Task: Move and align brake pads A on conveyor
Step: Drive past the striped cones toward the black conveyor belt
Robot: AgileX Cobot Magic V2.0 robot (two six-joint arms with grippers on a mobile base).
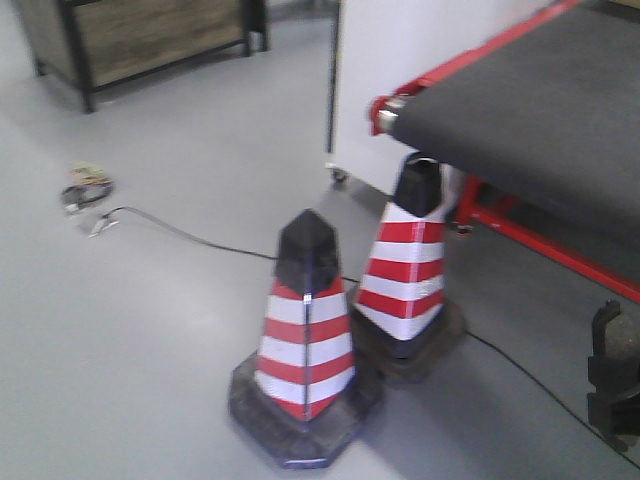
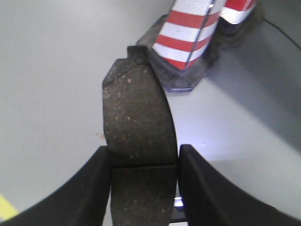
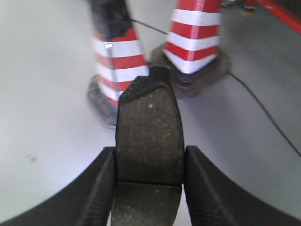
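- The left gripper (image 2: 143, 162) has its two black fingers (image 2: 94, 188) pressed against the long edges of a grey-brown, speckled, curved brake pad (image 2: 136, 113), clamping it at the centre groove
- That pad juts forward in the air above the pale grey floor (image 2: 51, 70)
- The right gripper (image 3: 149, 167) pinches a second brake pad (image 3: 149, 127), equally grey-brown and curved, the same way, fingers tight on both sides at its groove
- The wide dark felt-like conveyor belt (image 1: 530, 110), with a red metal frame (image 1: 540, 245) and an end roller (image 1: 390, 112), fills the upper right of the front view
- Two red-and-white striped traffic cones (image 1: 305, 340) stand on the floor by the roller end, close together; a thin black cable (image 1: 180, 235) trails past them
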